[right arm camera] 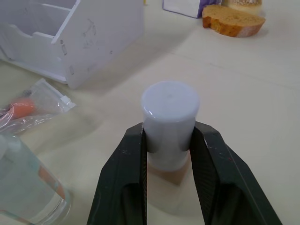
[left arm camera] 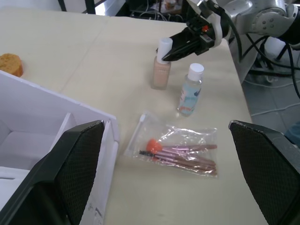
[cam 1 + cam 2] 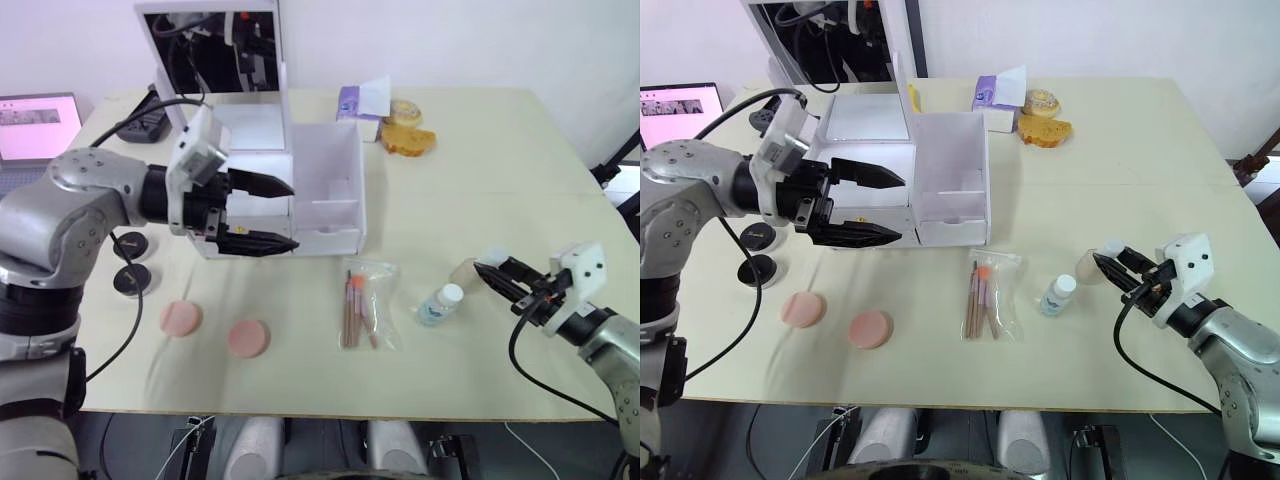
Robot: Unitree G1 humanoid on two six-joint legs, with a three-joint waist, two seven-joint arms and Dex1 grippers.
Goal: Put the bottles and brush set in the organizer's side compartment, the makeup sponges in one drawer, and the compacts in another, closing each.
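Two bottles (image 2: pixel 176 75), two pink sponges (image 3: pixel 215 330) and two black compacts (image 3: pixel 130 262) are out. The right gripper (image 1: pixel 166 150) clamps the yellowish bottle (image 1: pixel 168 126); the left gripper (image 3: pixel 265 214) is spread wide.

**Occlusions and cut-offs**

Left gripper (image 3: pixel 282 214) covers the organizer (image 3: pixel 330 200) drawer fronts. Right gripper (image 1: pixel 168 140) hides the yellowish bottle (image 1: pixel 169 123) neck; its body is mostly hidden below the cap. Blue-label bottle (image 1: pixel 26 185) cut by frame edge. Compacts (image 3: pixel 131 262) partly behind a cable; lettering unreadable.
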